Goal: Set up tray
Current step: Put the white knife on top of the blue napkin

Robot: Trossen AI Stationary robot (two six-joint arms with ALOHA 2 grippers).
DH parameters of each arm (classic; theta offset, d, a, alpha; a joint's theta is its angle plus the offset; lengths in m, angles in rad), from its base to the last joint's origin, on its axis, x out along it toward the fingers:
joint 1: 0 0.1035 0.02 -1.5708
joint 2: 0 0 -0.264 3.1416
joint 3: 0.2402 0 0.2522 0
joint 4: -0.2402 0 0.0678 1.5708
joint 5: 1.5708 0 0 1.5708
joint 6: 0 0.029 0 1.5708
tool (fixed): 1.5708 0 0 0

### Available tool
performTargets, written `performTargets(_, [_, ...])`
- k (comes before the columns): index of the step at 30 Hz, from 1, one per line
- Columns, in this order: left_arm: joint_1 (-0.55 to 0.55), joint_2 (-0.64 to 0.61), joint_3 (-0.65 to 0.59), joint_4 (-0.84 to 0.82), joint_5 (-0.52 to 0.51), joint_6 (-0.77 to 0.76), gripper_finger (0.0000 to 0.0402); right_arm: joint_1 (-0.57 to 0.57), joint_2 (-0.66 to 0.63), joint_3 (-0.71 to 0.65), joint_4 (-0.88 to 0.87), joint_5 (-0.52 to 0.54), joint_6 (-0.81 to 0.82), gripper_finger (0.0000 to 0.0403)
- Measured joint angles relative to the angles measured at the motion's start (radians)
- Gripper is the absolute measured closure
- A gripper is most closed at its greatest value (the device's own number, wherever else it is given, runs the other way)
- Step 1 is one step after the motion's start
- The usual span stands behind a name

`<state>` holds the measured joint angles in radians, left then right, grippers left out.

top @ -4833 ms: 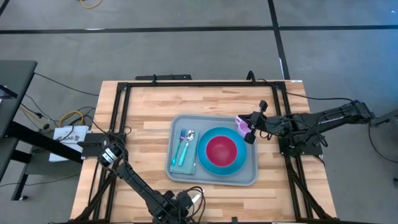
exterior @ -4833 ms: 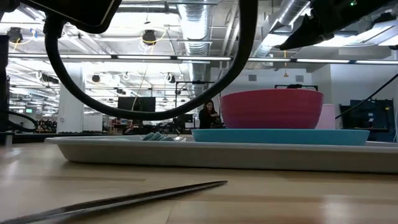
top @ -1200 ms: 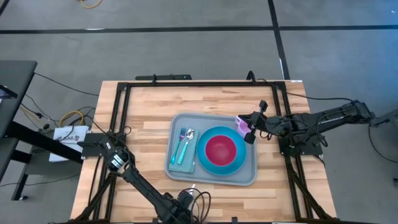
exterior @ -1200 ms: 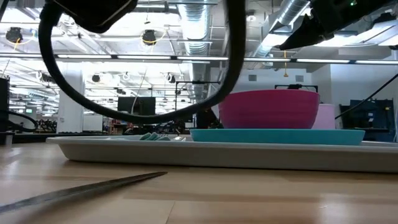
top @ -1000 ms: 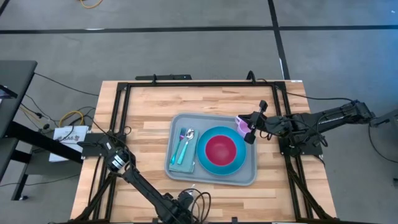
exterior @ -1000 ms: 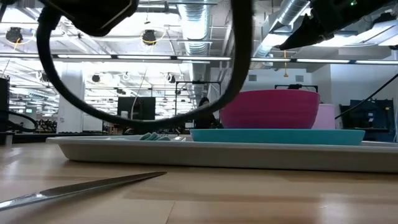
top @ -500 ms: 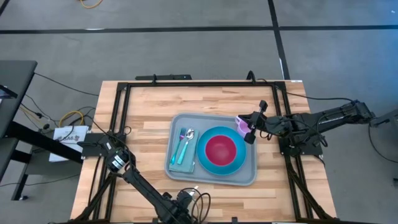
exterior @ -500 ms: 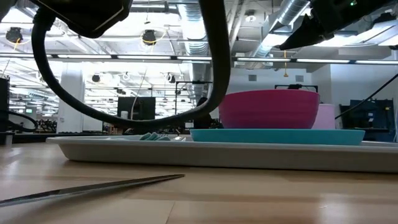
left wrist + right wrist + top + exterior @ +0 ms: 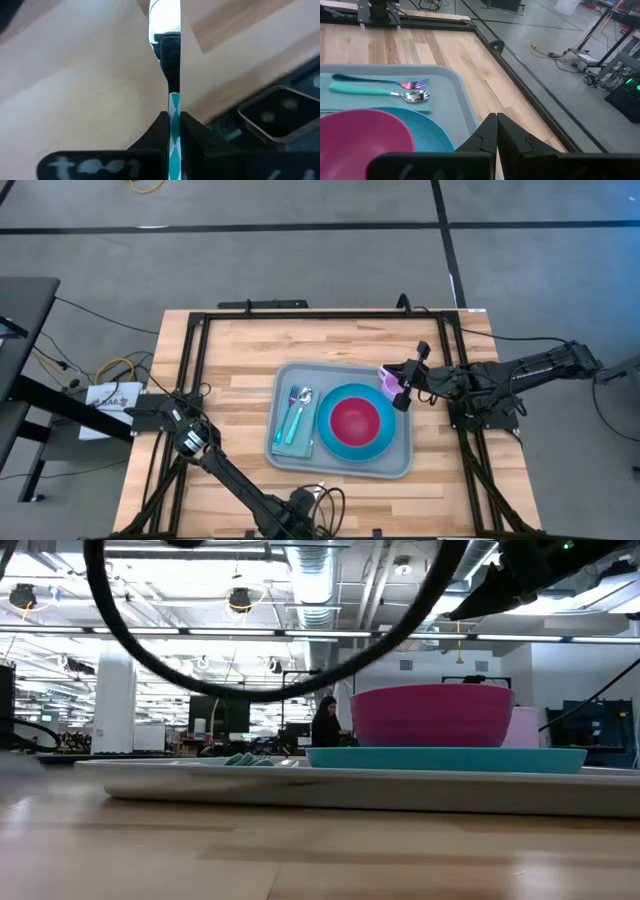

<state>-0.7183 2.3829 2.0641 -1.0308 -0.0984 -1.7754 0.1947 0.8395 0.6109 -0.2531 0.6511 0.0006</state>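
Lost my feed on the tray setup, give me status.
Left gripper shut on knife, near table's front edge. Right gripper shut, hovering at tray right edge by pink cup. Nothing blocking.

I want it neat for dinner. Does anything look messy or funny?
Nothing is spilled or broken. One odd thing: the knife is not on the tray. The left gripper pinches it by the table's edge, apart from the tray.
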Motion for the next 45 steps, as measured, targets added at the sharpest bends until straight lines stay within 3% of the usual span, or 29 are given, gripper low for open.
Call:
performTargets(5, [0.001, -0.001, 0.089, -0.095, 0.015, -0.002, 0.0396, 0.000, 0.000, 0.000, 0.000, 0.000, 0.000, 0.0403])
performTargets(16, [0.045, -0.005, 0.180, -0.549, -0.112, -0.065, 0.0396, 0.000, 0.000, 0.000, 0.000, 0.000, 0.000, 0.0403])
performTargets(31, [0.295, -0.018, 0.173, -0.540, -0.290, 0.315, 0.0390, 0.000, 0.000, 0.000, 0.000, 0.000, 0.000, 0.0403])
performTargets(45, [0.306, -0.038, 0.134, -0.540, -0.293, 0.284, 0.0388, 0.000, 0.000, 0.000, 0.000, 0.000, 0.000, 0.0403])
